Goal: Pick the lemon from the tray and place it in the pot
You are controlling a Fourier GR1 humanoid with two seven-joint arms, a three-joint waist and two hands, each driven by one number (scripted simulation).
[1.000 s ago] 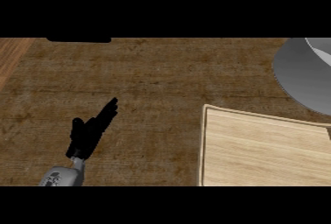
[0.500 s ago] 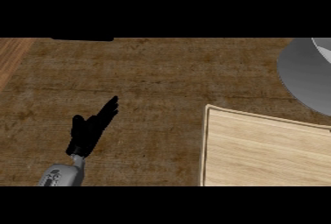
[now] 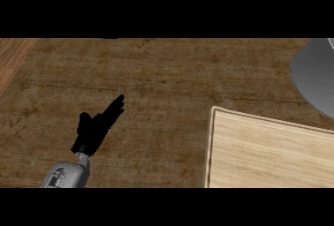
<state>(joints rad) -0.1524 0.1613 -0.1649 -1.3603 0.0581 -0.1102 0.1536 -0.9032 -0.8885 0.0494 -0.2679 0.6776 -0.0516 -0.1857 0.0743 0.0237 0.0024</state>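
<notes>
Judging the pick not begun; my left hand [image 3: 96, 127] rests, fingers straight, empty; no lemon shows on the tray [image 3: 274, 154]; I must find it first.

- The counter [image 3: 195, 70] is dark brown, with a rough pattern of fine horizontal streaks and some darker patches.
- At the upper left of the frame, a narrow strip [image 3: 12, 57] is a lighter, reddish brown, with straight wood grain.
- The tray [image 3: 274, 154], at the lower right, is pale beige with soft wood lines, and its rim is a little lighter.
- The pot [image 3: 316, 75], at the upper right edge, is plain grey.
- The left hand [image 3: 94, 128], at the lower left, is black all over.
- Its forearm [image 3: 65, 176] is light grey with small dark marks.
</notes>
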